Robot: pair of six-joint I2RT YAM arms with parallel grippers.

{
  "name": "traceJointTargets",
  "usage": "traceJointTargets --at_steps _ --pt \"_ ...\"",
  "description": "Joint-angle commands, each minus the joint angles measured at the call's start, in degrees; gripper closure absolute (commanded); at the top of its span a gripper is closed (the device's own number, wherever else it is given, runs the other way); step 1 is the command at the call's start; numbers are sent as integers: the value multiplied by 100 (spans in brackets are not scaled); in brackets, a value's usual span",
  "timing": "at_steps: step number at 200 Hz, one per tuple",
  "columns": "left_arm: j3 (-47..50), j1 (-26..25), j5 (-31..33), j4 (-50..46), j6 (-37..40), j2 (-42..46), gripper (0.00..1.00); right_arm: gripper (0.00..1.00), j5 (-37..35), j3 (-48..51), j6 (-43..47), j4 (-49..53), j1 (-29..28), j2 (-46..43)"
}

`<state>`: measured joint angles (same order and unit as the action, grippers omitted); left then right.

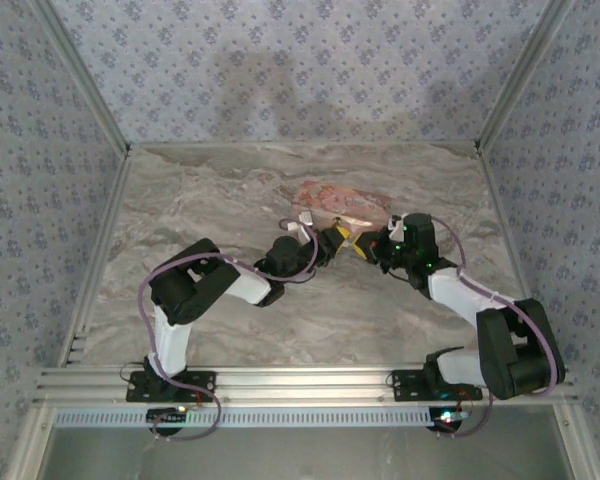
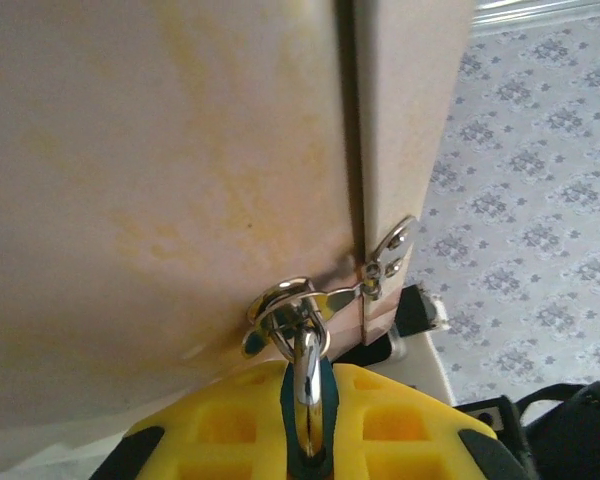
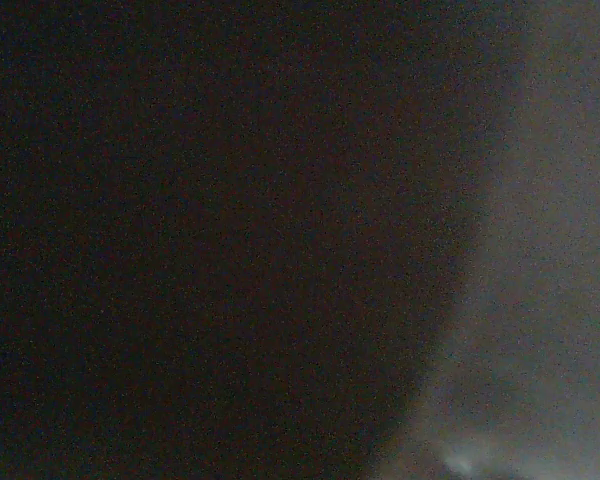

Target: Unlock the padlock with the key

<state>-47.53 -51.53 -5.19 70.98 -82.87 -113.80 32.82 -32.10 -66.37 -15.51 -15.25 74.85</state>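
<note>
The silver padlock (image 1: pixel 351 240) hangs in the middle of the table between my two grippers. In the left wrist view the padlock (image 2: pixel 280 420) lies close under the camera. Its chrome shackle (image 2: pixel 307 385) passes through the metal hasp (image 2: pixel 292 305) of a pale wooden box (image 2: pixel 160 180). My left gripper (image 1: pixel 330 246) is shut on the padlock's left side. My right gripper (image 1: pixel 372 247) is shut and presses up against the padlock from the right. The key is hidden. The right wrist view is dark, with something right against the lens.
The box (image 1: pixel 340 203) stands just behind the padlock on the marble tabletop (image 1: pixel 210 190). Patterned walls and slanted aluminium posts (image 1: pixel 95 95) enclose the table. A metal rail (image 1: pixel 300 385) runs along the near edge.
</note>
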Motion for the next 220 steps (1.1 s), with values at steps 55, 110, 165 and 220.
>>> traceJointTargets --at_steps 55,110,165,220 --pt "187 -369 -1020 452 173 398 100 94 -6 -553 893 1052 -397 99" --pt "359 -82 -805 40 229 697 100 78 -24 -369 2651 2942 21 -632" --pt "270 -34 -896 -741 279 1002 100 65 -323 -782 4272 4072 -76 -1488" --pt "194 -24 -996 -940 236 1100 100 60 -1325 -1183 4791 4266 -756 -1878"
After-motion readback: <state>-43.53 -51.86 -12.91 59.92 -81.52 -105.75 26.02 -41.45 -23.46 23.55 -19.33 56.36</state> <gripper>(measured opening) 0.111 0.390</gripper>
